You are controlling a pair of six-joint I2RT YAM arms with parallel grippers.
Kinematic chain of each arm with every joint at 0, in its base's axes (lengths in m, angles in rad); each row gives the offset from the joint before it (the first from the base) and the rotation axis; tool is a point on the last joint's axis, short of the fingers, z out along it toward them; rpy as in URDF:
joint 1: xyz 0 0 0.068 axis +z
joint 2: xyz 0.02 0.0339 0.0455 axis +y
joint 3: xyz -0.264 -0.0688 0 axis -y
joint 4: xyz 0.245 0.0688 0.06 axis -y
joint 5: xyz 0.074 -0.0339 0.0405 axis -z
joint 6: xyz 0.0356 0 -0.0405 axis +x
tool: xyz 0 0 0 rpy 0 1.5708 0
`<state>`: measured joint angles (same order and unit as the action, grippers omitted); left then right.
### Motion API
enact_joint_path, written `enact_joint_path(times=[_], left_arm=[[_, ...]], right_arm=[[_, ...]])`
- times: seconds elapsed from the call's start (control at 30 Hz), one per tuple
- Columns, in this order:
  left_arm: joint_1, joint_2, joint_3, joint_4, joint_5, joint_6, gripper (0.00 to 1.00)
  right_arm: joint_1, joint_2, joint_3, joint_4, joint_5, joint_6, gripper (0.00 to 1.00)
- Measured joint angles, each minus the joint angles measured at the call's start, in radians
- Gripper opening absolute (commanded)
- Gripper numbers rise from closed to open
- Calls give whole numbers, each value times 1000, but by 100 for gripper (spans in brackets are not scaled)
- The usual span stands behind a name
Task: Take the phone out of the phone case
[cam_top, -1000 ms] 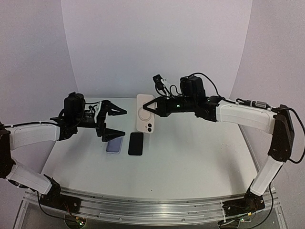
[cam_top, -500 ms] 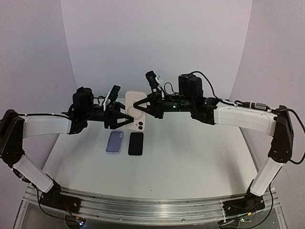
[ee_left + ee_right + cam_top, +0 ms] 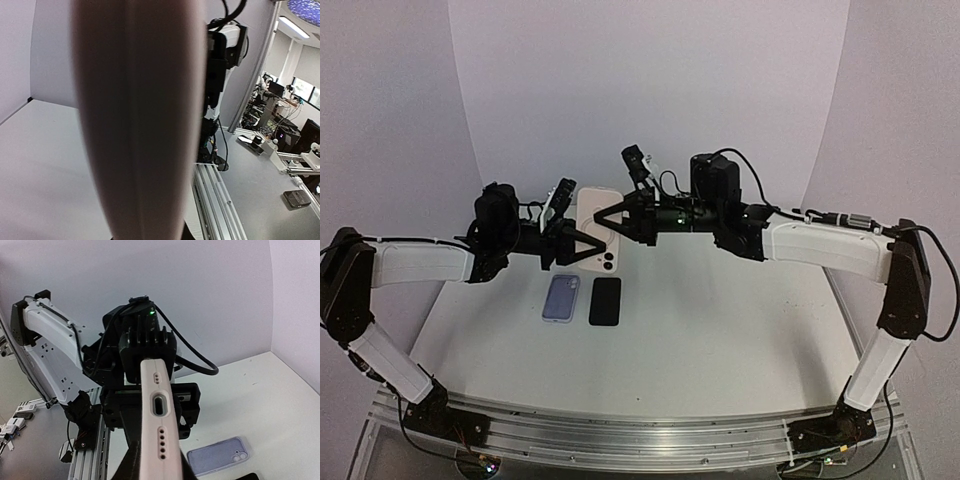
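A cream phone case [image 3: 592, 200] hangs in the air over the table's back middle, its back and corner lens cutout facing the top camera. My left gripper [image 3: 582, 245] is shut on its left side. In the left wrist view the case's edge [image 3: 135, 120] fills the middle of the frame and hides the fingers. My right gripper [image 3: 607, 220] reaches in from the right with its jaws parted on either side of the case. The right wrist view has the case's bottom edge [image 3: 159, 430] end on, with a grey port and speaker holes, above my right gripper [image 3: 160, 469]. The screen side is hidden.
A lavender phone case [image 3: 561, 298] lies flat on the white table [image 3: 720, 330] below the held case, also visible in the right wrist view [image 3: 217, 455]. A black phone [image 3: 605, 300] lies right beside it. An aluminium rail [image 3: 620, 432] runs along the near edge.
My left arm swung in from the left and its wide-open jaws closed on the cream case. My right arm carried the case leftward, and its jaws have parted.
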<state>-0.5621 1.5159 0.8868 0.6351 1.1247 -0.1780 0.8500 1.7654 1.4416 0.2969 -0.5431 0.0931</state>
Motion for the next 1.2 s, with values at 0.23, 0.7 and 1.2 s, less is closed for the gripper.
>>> enact_joint_path(times=[0.23,0.7,1.2], left_arm=[[-2,-20,-15,-140,-210,265,0],[-2,-87,-67,-92,-347,785,0],[-6,-92,-72,-94,-382,749,0]], right_arm=[[8,-130,-122,-58,188,-274,75],[78,-210,-220,63,342,-771,45],[82,-139,-208,128,365,-758,10]])
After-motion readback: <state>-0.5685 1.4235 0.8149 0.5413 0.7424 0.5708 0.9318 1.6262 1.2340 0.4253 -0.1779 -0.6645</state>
